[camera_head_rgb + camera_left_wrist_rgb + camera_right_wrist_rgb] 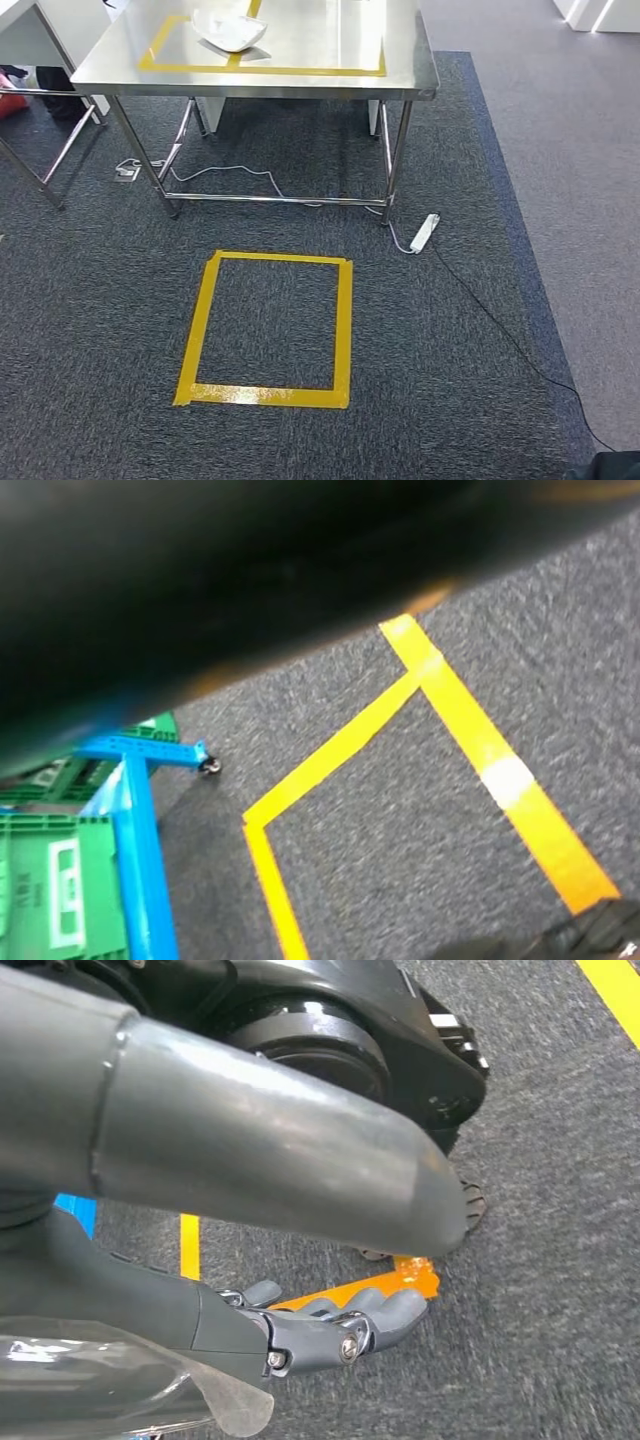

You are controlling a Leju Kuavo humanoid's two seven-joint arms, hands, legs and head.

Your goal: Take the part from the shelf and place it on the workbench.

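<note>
R hand (332, 1330) hangs over carpet, fingers stretched out, apart from thumb, holding nothing, touching nothing. L hand: can't tell its state; the upper part of L wrist view is a dark blur.

Part (229, 30): one white piece lying on the bench (317, 45), inside a yellow tape frame, upper left of head view.

Counts: 1 bench, 1 tape square (266, 328) on the floor, 1 power strip (424, 232) w/ cable by the bench leg.

L wrist view adds a blue frame (140, 850) and green crates (56, 880).

Dark grey carpet (90, 330); yellow tape square (268, 328) before steel table (317, 55); white power strip (424, 232) beside table's right leg.
</note>
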